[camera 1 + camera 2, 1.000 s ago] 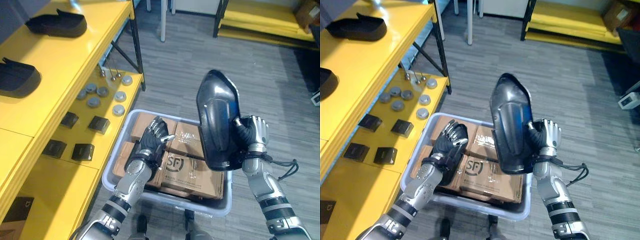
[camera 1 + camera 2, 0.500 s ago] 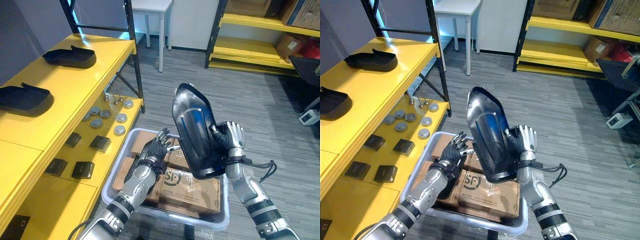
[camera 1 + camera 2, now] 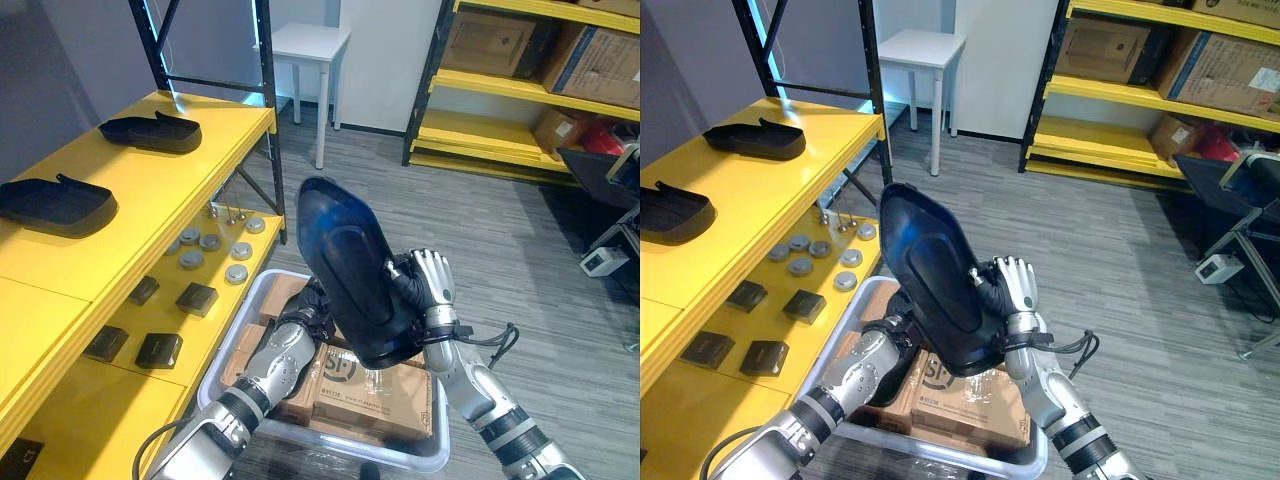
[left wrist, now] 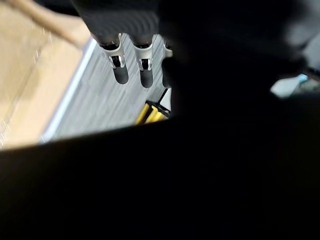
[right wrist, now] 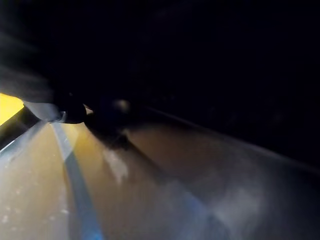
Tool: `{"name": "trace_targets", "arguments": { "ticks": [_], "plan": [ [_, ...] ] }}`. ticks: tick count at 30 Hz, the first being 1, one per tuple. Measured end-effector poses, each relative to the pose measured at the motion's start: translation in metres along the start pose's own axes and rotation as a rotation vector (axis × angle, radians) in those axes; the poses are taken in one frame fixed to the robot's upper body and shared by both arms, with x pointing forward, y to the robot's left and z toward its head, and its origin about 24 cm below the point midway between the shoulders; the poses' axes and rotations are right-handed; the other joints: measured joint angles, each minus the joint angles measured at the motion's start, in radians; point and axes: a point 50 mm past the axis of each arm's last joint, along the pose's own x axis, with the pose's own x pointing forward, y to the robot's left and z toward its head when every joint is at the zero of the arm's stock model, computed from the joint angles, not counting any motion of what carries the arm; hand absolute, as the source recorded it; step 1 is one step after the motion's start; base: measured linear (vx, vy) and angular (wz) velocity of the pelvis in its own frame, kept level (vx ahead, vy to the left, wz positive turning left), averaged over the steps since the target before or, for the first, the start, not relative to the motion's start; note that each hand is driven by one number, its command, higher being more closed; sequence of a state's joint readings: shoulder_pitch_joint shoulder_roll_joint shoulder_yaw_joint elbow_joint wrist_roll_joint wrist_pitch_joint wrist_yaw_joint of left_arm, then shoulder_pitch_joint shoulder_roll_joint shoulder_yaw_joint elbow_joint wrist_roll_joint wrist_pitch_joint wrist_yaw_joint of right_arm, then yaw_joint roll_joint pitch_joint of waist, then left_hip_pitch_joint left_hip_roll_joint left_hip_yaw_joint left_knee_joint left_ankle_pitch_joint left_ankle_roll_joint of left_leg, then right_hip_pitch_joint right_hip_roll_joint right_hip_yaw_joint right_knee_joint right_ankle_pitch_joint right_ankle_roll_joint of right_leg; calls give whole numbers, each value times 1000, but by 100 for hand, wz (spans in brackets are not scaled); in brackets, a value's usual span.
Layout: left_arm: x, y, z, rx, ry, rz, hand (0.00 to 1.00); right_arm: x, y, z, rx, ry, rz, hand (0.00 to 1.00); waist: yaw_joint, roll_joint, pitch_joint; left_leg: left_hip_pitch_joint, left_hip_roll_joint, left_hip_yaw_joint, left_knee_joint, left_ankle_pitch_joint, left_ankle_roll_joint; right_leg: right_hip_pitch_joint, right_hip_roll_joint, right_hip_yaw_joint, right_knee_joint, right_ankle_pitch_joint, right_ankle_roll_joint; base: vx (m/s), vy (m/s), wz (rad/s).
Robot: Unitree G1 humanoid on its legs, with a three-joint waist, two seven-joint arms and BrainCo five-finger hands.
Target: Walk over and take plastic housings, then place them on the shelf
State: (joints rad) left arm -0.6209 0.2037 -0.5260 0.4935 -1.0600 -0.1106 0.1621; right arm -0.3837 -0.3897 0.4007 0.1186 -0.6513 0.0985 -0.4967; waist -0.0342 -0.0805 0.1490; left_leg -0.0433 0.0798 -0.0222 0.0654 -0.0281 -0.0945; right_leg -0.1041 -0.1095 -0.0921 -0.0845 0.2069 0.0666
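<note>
A glossy black plastic housing (image 3: 355,275) stands upright above the grey bin (image 3: 222,345). My right hand (image 3: 428,288) is shut on its right edge, fingers curled round the rim. My left hand (image 3: 303,312) is by the housing's lower left side and partly hidden behind it. In the left wrist view its fingers (image 4: 117,62) stretch straight beside the dark shell (image 4: 225,150). Two more black housings (image 3: 150,132) (image 3: 55,203) lie on the yellow shelf top (image 3: 150,210) to my left.
The bin holds cardboard boxes (image 3: 370,395). The lower yellow shelf carries round metal discs (image 3: 210,250) and small black blocks (image 3: 195,298). A black shelf post (image 3: 268,110), a white table (image 3: 310,45) and yellow racks with boxes (image 3: 500,45) stand beyond open grey floor.
The camera has tilted up, showing more of the room. My right hand has brought the housing leftward over the bin, and my left hand has risen from the boxes to its lower edge.
</note>
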Motion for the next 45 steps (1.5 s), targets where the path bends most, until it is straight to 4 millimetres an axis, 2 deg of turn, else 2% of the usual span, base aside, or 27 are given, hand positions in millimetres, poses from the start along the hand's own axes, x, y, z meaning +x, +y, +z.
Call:
{"name": "trace_targets", "arguments": {
  "ticks": [2, 7, 11, 15, 18, 25, 31, 35, 40, 45],
  "plan": [
    [0, -2, 4, -35, -22, -16, 0, -3, 4, -6, -11, 23, 22, 100, 0, 0, 0, 6, 0, 0, -7, 5, -1, 1, 0, 0, 0, 0, 0, 52, 47, 0],
    [-3, -13, 18, -99, -99, -83, 0, -30, 20, -22, -5, 91, 119, 100, 2, -4, -2, 11, -1, -6, -19, 11, 0, 6, -4, -5, 0, 0, 0, 38, 55, 3],
    [-11, -19, 11, 5, -116, -137, 0, -45, 30, -26, 19, 153, 175, 100, 6, -6, -3, 12, -5, -10, -21, 12, 2, 14, -6, -10, -1, -1, 0, 11, 54, 4],
    [-24, -4, -13, 184, -72, -81, 0, -44, 17, -40, -15, 221, 105, 100, 13, -7, -3, 12, -8, -17, -29, 17, 9, 14, -9, -9, -1, -3, 3, -3, 45, 5],
    [-33, 16, -26, 205, -30, -4, 0, -41, 2, -53, -36, 271, 35, 100, 15, -7, -3, 12, -9, -20, -34, 21, 9, 13, -8, -11, -1, -9, 11, 9, 16, 2],
    [-46, 31, -43, 231, 33, 50, 0, -39, -21, -68, -33, 378, -114, 100, 15, -6, -3, 11, -10, -29, -42, 25, 6, 13, -10, -26, 0, -7, 9, 43, 27, 4],
    [-50, 44, -38, 223, 14, 102, 0, -40, -22, -70, -9, 413, -138, 100, 15, -5, -3, 11, -17, -30, -41, 25, 7, 13, -15, -26, 0, -8, 10, 53, 46, 1],
    [-52, 46, -40, 192, 19, 89, 0, -40, -20, -69, 1, 418, -139, 100, 16, -4, -3, 10, -20, -29, -40, 25, 7, 13, -17, -25, 0, -9, 10, 22, 50, 0],
    [-55, 38, -41, 158, 11, 50, 0, -40, -14, -63, 26, 417, -129, 100, 18, 6, -5, 3, -19, -20, -42, 23, 9, -1, -16, -11, 0, -11, 10, 28, 38, -6],
    [-54, 26, -48, 187, 27, 0, 0, -40, 4, -49, 57, 375, -58, 100, 20, 26, -11, 2, -18, -11, -42, 24, 7, -8, -14, -3, 0, -10, 10, 51, 48, -5]
  ]
}}
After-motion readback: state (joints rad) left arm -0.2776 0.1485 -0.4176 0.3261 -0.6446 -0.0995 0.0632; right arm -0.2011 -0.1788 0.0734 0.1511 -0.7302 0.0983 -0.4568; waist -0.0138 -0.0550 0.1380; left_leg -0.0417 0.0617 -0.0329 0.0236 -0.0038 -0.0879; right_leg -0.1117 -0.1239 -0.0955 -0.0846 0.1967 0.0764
